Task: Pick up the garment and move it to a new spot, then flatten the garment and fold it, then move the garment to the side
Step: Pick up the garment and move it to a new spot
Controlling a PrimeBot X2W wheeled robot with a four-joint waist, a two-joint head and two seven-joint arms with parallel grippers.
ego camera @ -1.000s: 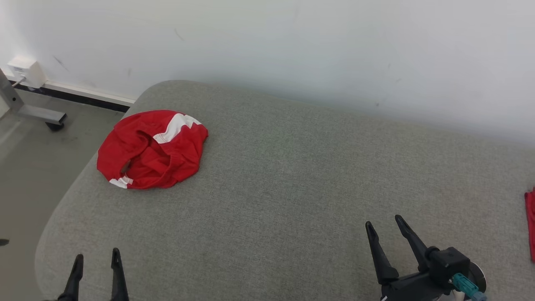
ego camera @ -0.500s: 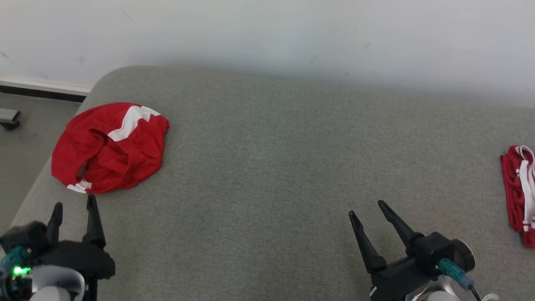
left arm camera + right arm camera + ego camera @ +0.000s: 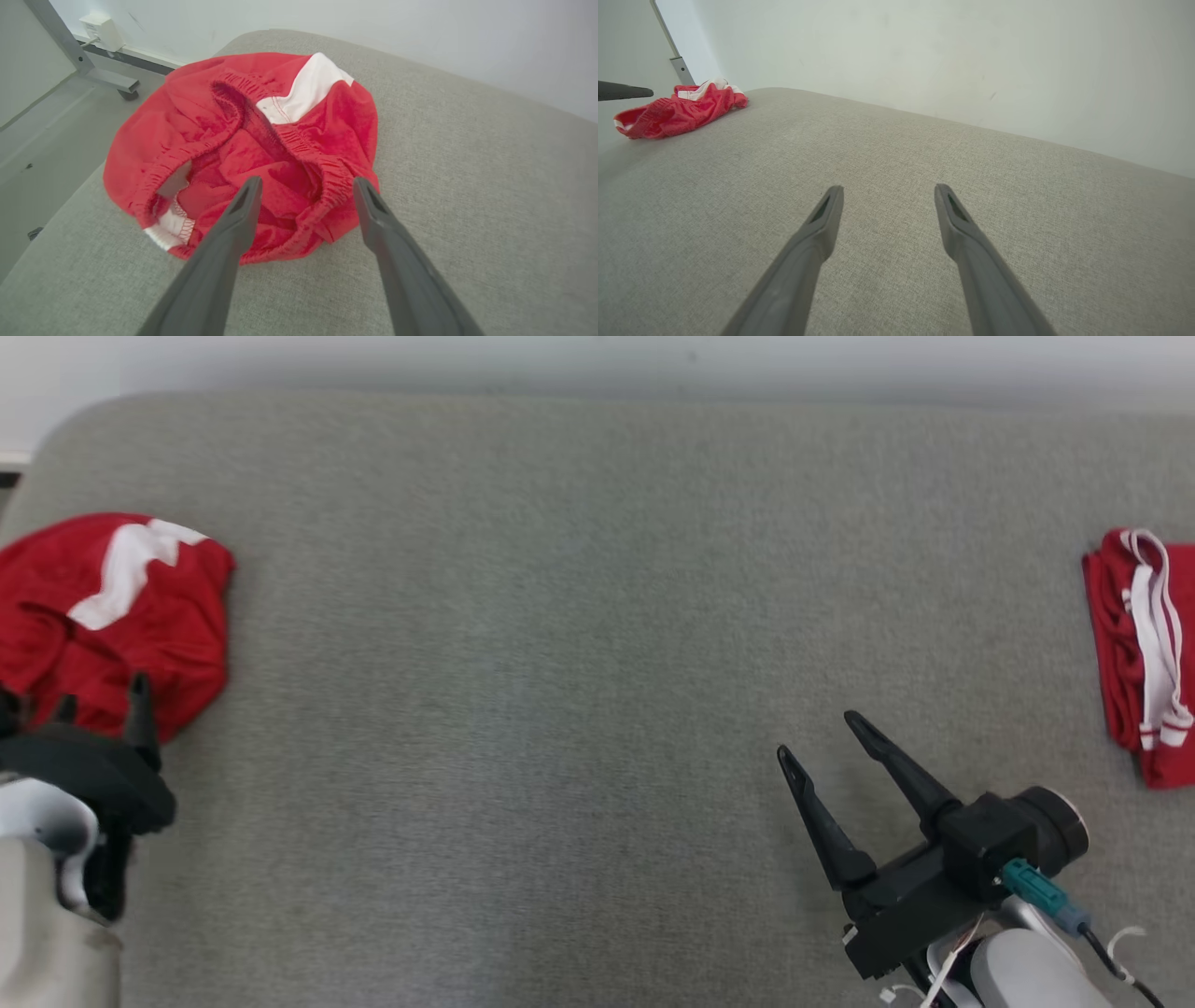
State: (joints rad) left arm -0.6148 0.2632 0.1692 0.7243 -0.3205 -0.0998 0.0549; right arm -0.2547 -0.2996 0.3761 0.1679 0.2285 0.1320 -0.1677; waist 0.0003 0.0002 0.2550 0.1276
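Left wrist view: left gripper spread wide over crumpled red garment, empty; right gripper likewise wide, empty

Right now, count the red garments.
2. A crumpled garment at the left end, before the left gripper; a second garment at the far right, partly cut off. More may lie offscreen.

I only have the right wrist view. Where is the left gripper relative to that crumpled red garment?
Observer: Left gripper is open, fingers pointing at the crumpled red garment, tips over its near edge.
Operator: What would it grab there?
Observer: The gathered elastic waistband, right ahead of the open jaws.
Operator: Anything to my right?
Observer: A second red garment with white stripes lies near the grey surface's right end.
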